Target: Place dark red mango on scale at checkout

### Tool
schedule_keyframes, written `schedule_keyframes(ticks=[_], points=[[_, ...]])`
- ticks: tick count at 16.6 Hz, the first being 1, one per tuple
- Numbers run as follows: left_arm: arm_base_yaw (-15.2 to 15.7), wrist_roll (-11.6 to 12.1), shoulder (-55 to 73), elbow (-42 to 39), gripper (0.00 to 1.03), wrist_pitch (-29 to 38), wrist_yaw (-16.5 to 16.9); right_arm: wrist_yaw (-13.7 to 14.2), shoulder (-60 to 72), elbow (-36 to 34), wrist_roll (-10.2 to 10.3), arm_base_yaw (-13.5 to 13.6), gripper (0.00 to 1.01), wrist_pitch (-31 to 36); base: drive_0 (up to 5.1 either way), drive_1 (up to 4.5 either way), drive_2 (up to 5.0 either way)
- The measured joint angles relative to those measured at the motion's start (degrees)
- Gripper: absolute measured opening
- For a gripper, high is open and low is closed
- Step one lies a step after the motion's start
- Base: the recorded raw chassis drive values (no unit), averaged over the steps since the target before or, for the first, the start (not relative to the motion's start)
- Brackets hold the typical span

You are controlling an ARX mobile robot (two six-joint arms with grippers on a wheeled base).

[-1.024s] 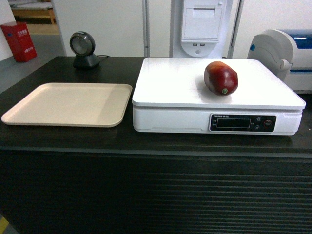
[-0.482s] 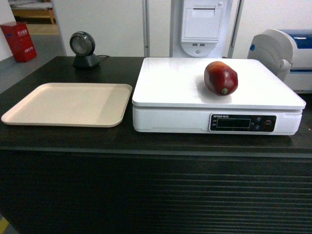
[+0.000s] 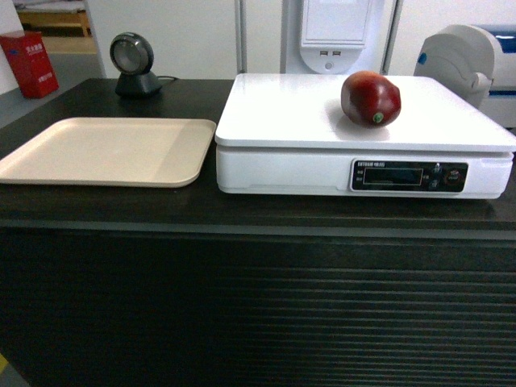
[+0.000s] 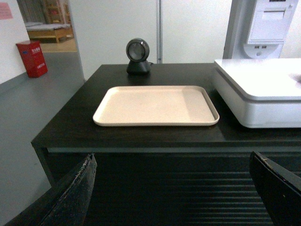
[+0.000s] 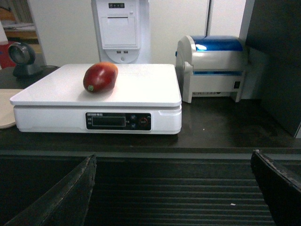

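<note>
The dark red mango (image 3: 371, 98) lies on its side on the white platter of the scale (image 3: 322, 121), right of the middle, and nothing holds it. In the right wrist view the mango (image 5: 99, 77) rests on the scale (image 5: 99, 115) atop the black checkout (image 5: 211, 136). My right gripper (image 5: 173, 162) hangs open and empty in front of the counter's ribbed face, below the top. My left gripper (image 4: 172, 160) is likewise open and empty, low before the checkout (image 4: 94, 136). Neither gripper shows in the head view.
A flat beige tray (image 3: 105, 151) lies left of the scale. A round black scanner (image 3: 133, 64) stands at the back left. A white and blue printer (image 5: 211, 66) sits right of the scale. A red box (image 4: 33, 59) stands on the floor at the far left.
The head view has dropped slightly and come closer to the counter. The mango, the scale and the tray keep their places.
</note>
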Motion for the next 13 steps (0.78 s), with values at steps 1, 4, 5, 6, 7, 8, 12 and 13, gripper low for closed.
schedule_keyframes(ticks=[1,4,5,6,7,8,12,13], points=[[0.0,0.0,0.0,0.0,0.98,0.0,0.0,0.0,0.0,0.0,0.0,0.0,0.98,0.0,0.0,0.0,0.0],[0.0,0.0,0.0,0.0,0.98,-0.1,0.0,0.0,0.0,0.0,0.0,0.0,0.98,-0.2,0.0,0.0,0.0],[0.0,0.0,0.0,0.0,0.98,-0.1,0.0,0.0,0.0,0.0,0.0,0.0,0.98,-0.2,0.0,0.0,0.0],[0.0,0.0,0.0,0.0,0.98,0.0,0.0,0.0,0.0,0.0,0.0,0.0,0.98,-0.1,0.0,0.0,0.0],[0.0,0.0,0.0,0.0,0.98,-0.1,0.0,0.0,0.0,0.0,0.0,0.0,0.98,-0.2,0.0,0.0,0.0],[0.0,0.0,0.0,0.0,0.98,-0.1,0.0,0.0,0.0,0.0,0.0,0.0,0.98,-0.2,0.0,0.0,0.0],[0.0,0.0,0.0,0.0,0.98,-0.1,0.0,0.0,0.0,0.0,0.0,0.0,0.98,-0.2,0.0,0.0,0.0],[0.0,-0.1,0.0,0.0,0.98,-0.1,0.0,0.0,0.0,0.0,0.0,0.0,0.98,-0.2,0.0,0.0,0.0]])
